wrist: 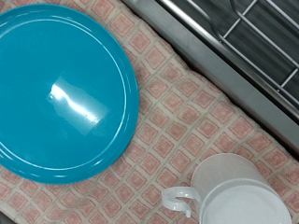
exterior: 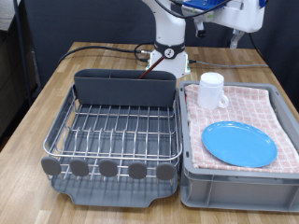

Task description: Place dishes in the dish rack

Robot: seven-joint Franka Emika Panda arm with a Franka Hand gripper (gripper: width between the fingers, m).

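The bright-blue plate (exterior: 239, 143) lies flat on the pink checked cloth in the grey bin, and fills much of the wrist view (wrist: 61, 89). The white mug (exterior: 213, 90) stands upside down on the cloth behind the plate, and shows from above in the wrist view (wrist: 234, 194) with its handle towards the plate. The dish rack (exterior: 117, 131) stands at the exterior view's left with its wire grid bare. A thin brown handle (exterior: 148, 73), apparently the wooden spoon, leans in the tall end compartment. The gripper shows only at the top of the exterior view; the wrist camera looks down on the plate and mug.
The grey bin (exterior: 238, 177) with the pink checked cloth (exterior: 245, 105) sits right beside the rack on the wooden table (exterior: 56, 79). The rack's edge also shows in the wrist view (wrist: 252, 47). The robot base (exterior: 170, 51) and black cables (exterior: 93, 49) are behind the rack.
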